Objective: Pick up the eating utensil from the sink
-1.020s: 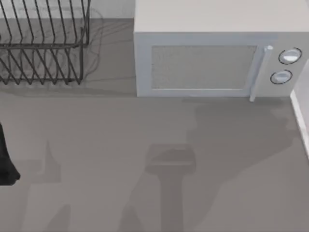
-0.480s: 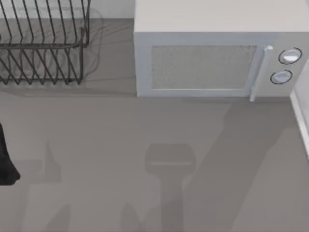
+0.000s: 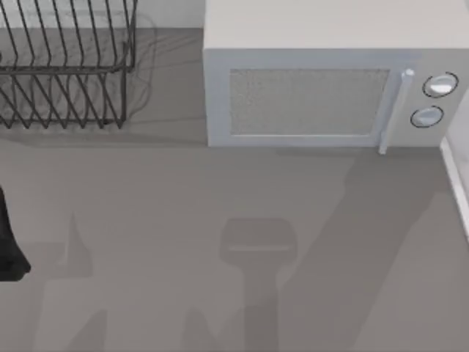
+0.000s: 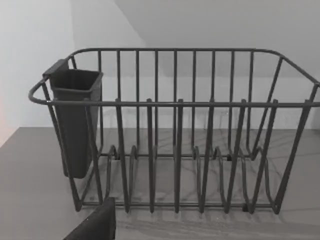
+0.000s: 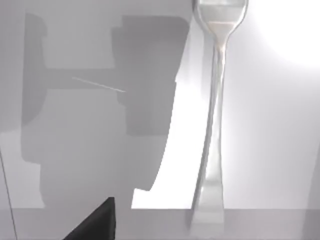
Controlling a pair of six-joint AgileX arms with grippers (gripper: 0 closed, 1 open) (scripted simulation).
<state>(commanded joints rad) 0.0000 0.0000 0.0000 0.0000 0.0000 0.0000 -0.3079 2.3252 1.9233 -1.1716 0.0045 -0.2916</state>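
The left arm [image 3: 11,246] sits at the table's left edge, facing the rack [image 4: 175,135] with its cup [image 4: 75,120]; whether its fingers are apart, I cannot tell. The microwave [image 3: 322,95] stands at the back right. The right wrist view shows the fork [image 5: 215,115] lying flat on the pale sink floor [image 5: 270,130]; that gripper's state cannot be told either.

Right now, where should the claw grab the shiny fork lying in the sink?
Probably the fork's long thin handle, near the middle, coming straight down from above with the claw's fingers either side of it. It lies flat on the pale sink floor, so there seems no way underneath.
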